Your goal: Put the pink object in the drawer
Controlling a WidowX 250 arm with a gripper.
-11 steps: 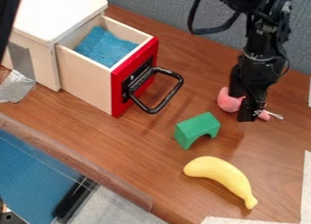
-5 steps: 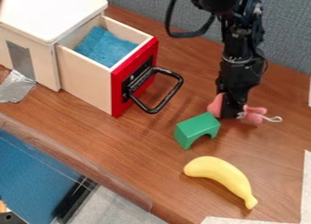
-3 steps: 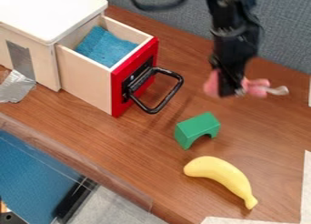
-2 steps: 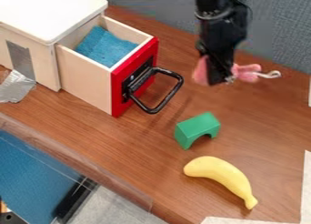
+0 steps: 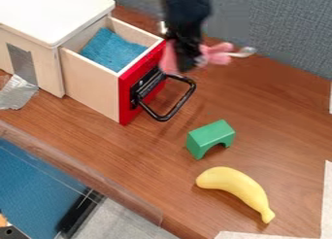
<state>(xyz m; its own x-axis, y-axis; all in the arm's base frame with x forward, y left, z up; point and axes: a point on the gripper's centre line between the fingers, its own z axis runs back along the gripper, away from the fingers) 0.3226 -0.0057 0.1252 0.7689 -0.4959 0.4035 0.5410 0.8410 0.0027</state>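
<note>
The black gripper [image 5: 186, 63] is at the upper middle of the camera view, just right of the drawer's red front, shut on the pink object [image 5: 216, 54]. Pink parts stick out on both sides of it, with a pale loop at the right end. Both are raised above the table. The drawer [image 5: 91, 81] stands pulled out of its white-topped wooden box, with a blue cloth inside and a black handle on the red front. The pink object's left part overlaps the top right of that front in the view.
A green arch block [image 5: 210, 137] stands on the wooden table [image 5: 285, 131] in front of the handle. Nearer the front lies a yellow banana [image 5: 237, 184]. Silver tape [image 5: 17, 93] is stuck at the left, and a grey partition [image 5: 285, 29] runs along the back.
The gripper has closed on the pink object, lifted it off the table and carried it left and back to the drawer's front. The drawer, green block and banana have kept their places.
</note>
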